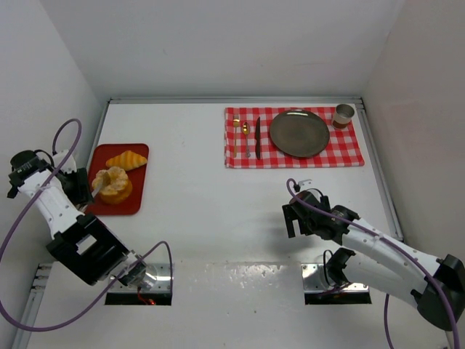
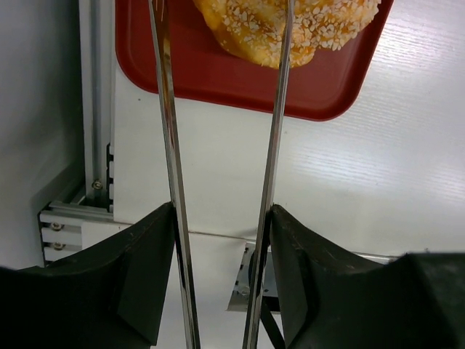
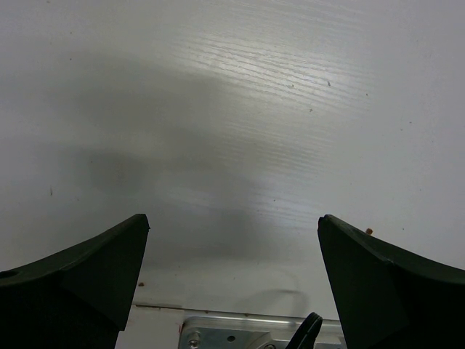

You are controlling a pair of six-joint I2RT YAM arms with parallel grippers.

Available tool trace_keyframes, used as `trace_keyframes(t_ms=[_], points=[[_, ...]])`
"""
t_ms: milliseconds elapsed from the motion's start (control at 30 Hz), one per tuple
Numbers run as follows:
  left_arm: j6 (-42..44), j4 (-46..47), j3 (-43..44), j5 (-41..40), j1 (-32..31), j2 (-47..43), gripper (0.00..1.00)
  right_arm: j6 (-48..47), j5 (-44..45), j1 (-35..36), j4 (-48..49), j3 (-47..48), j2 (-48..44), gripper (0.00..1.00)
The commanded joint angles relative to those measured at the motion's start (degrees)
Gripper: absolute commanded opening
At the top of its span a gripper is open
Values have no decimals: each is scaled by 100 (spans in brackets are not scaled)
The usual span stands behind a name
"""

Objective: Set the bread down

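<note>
Nearest the lens, the left gripper (image 2: 221, 211) is seen clamped on a pair of metal tongs (image 2: 166, 109), one blade against each finger; the blades are spread and reach to either side of the seeded bun (image 2: 254, 29), which lies on the red tray (image 2: 211, 80) at the left edge of the table (image 1: 203, 196); whether the bun is already pinched cannot be told, since the tips are cut off by the frame; the step in hand is judged to be the taking up of the bread; next, a squeeze firm enough to hold the bun is called for, then a lift and a long carry to the right, presumably to the dark plate (image 1: 299, 133) on the checked cloth (image 1: 349, 154); a croissant (image 1: 127, 158) lies just beside the bun and could be nudged; cutlery (image 1: 252, 138) and a cup (image 1: 344, 114) are set either side of the plate; the right gripper (image 3: 232, 218) is held wide apart and empty over the table, near the likely carry path
</note>
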Motion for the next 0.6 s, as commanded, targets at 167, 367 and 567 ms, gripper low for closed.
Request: trace_keyframes(t_ms=[167,367,567], points=[[-187,542,-235,140,73,403,49,-20,-35,-7,114,103,10,99],[-108,306,-51,316,73,333,13,33,-35,-16,87,68,-51,99],[208,-467,712,693,73,218,8,41,-9,2,87,77,-34,99]])
